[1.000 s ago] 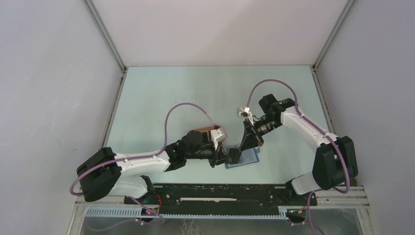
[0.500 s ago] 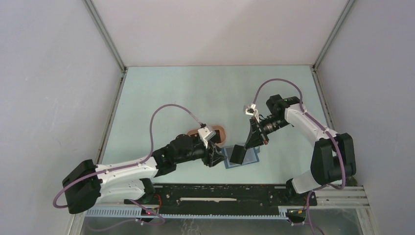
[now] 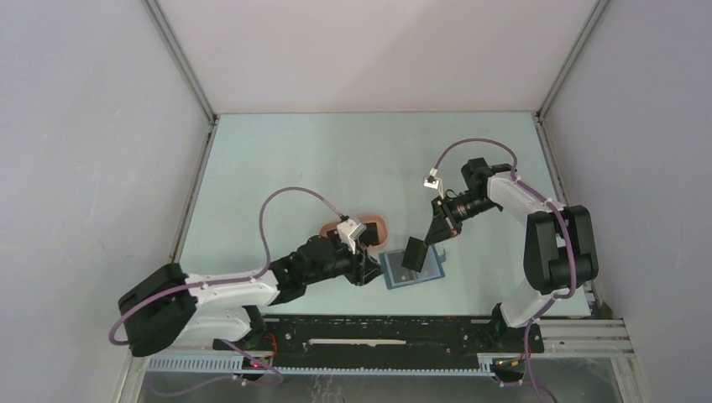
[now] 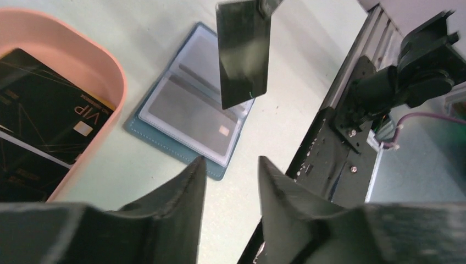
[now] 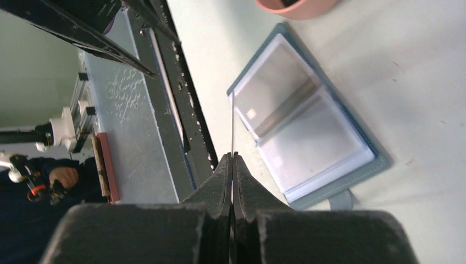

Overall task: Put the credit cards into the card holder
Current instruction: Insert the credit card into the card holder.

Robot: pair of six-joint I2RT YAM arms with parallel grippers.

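Observation:
The blue card holder lies open and flat near the table's front edge, its clear pockets up. It also shows in the left wrist view and the right wrist view. My right gripper is shut on one black credit card and holds it tilted just above the holder's middle; the card is edge-on in the right wrist view. My left gripper is open and empty, just left of the holder. More black credit cards lie in the pink tray.
The pink oval tray sits just behind my left wrist, partly hidden by it. A black metal rail runs along the table's front edge, close to the holder. Grey walls enclose the table.
My left arm has drawn back to the left, off the card holder. My right gripper has moved down and back with the black card. The holder now lies open and uncovered.

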